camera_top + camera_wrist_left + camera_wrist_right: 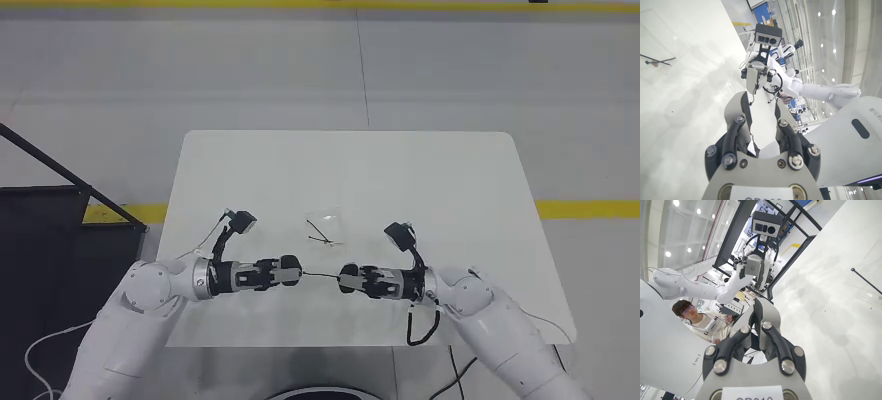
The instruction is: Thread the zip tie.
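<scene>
A thin black zip tie (320, 274) spans the short gap between my two grippers, which face each other near the front edge of the white table (420, 180). My right gripper (343, 277) (755, 301) is shut on one end of the tie. In the left wrist view that gripper (753, 75) shows farther off, with the zip tie (754, 91) hanging out of it toward my left gripper (761, 98). My left gripper (296, 270) is open, and the tie's free end lies against the inner face of one finger (745, 108).
Behind the grippers a clear plastic sheet (328, 222) lies on the table with spare black zip ties (321, 238) (659, 61) (865, 279) on it. A black frame (45, 215) stands off the table's left side. The table's far half is bare.
</scene>
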### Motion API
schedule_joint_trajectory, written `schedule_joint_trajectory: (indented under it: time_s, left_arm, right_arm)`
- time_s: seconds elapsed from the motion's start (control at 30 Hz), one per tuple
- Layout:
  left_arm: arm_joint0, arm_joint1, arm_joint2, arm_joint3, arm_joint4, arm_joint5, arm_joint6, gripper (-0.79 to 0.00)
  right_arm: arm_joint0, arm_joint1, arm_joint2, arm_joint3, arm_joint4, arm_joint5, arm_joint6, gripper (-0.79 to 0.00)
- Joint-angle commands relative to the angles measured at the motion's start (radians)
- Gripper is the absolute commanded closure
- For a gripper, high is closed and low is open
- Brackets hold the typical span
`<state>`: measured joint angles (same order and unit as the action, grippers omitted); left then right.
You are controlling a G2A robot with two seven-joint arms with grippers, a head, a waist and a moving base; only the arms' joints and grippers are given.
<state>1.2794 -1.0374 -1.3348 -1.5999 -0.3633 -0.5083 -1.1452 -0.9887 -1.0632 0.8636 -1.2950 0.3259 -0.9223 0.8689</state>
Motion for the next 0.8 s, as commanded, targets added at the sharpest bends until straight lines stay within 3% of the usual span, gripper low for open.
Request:
schedule_joint_trajectory:
  time_s: [0.0, 0.23, 0.5, 0.77]
  left_arm:
    - [0.007, -0.001, -0.001, 0.007, -0.037, 0.001, 0.025, -0.785]
    - [0.024, -0.012, 0.016, 0.037, -0.101, -0.034, 0.146, -0.785]
    - [0.025, -0.038, 0.106, 0.052, -0.096, -0.06, 0.315, -0.785]
    - [0.022, -0.039, 0.114, 0.052, -0.096, -0.051, 0.312, -0.785]
  right_arm:
    - [-0.016, 0.001, 0.02, -0.005, -0.013, -0.004, -0.052, 0.0]
    - [-0.1, 0.004, 0.099, -0.074, -0.167, -0.006, -0.272, 0.0]
    - [-0.226, -0.005, 0.174, -0.227, -0.451, 0.104, -0.585, 0.0]
    - [-0.24, -0.006, 0.176, -0.246, -0.477, 0.127, -0.597, 0.0]
